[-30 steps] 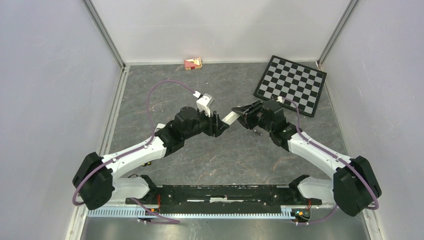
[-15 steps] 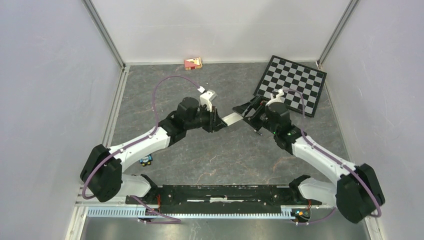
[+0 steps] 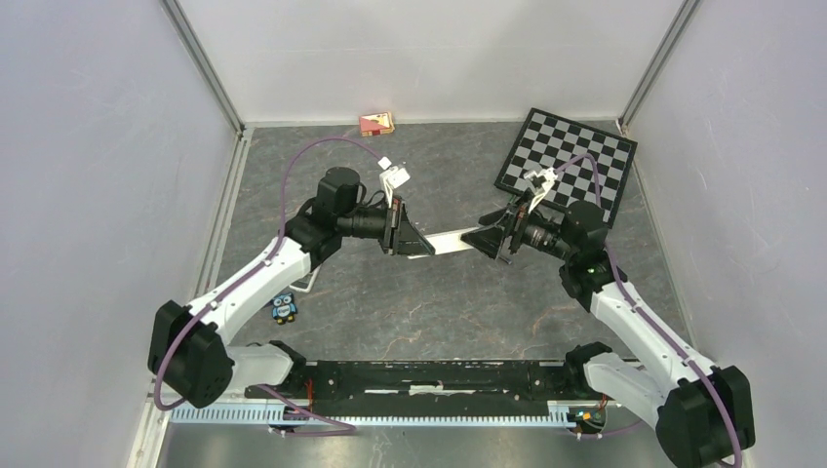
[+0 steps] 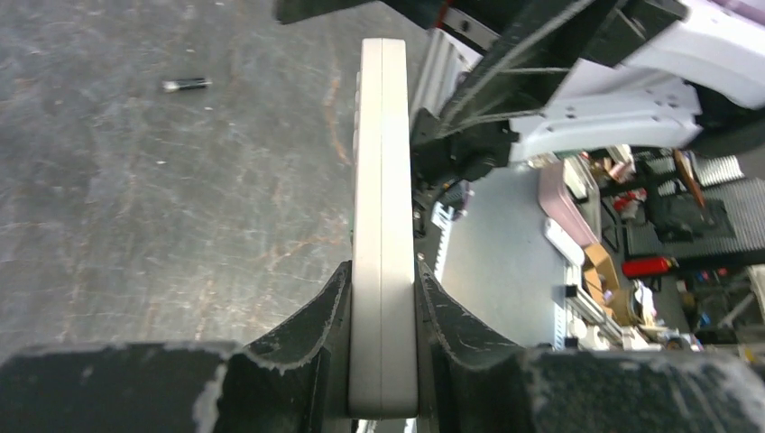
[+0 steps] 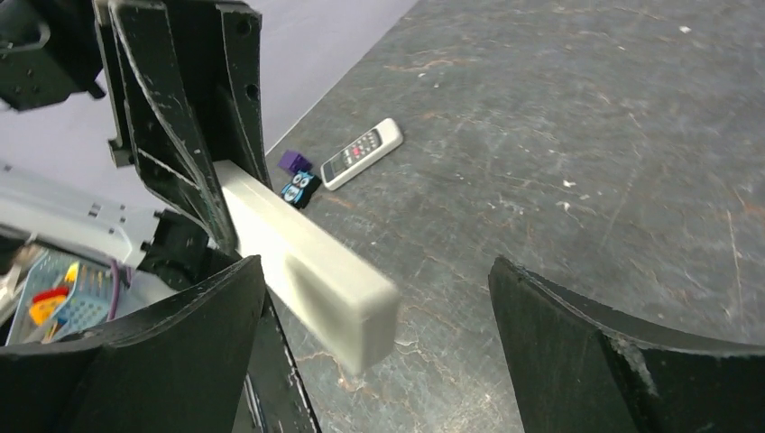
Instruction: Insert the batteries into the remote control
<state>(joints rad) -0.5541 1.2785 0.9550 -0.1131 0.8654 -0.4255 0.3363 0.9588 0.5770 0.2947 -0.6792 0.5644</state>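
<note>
**A:** What has the left gripper [image 4: 382, 280] got?

**B:** It pinches the remote [image 3: 453, 240] by one end, with a finger pressed on each broad face. The remote is held flat over the middle of the table [image 3: 439, 312], clear of the top.

**A:** And the right gripper [image 5: 372, 271]?

**B:** It is spread wide. The remote's free end reaches in between its fingers [image 5: 622, 361], apart from the one on the right of its wrist view. I cannot tell whether the end touches the other finger.

**A:** Any battery [image 4: 187, 84]?

**B:** One lies flat on the table, well apart from the remote. The top view shows it too, partly hidden under the right gripper.

**A:** What else is there?

**B:** Another remote [image 5: 363, 153] lies flat near the left edge, with an owl [image 3: 284, 307] and a purple block [image 5: 293, 161] just beside it. A chessboard [image 3: 567, 166] sits at the far right corner, and a red box [image 3: 376, 124] is at the far edge.
</note>
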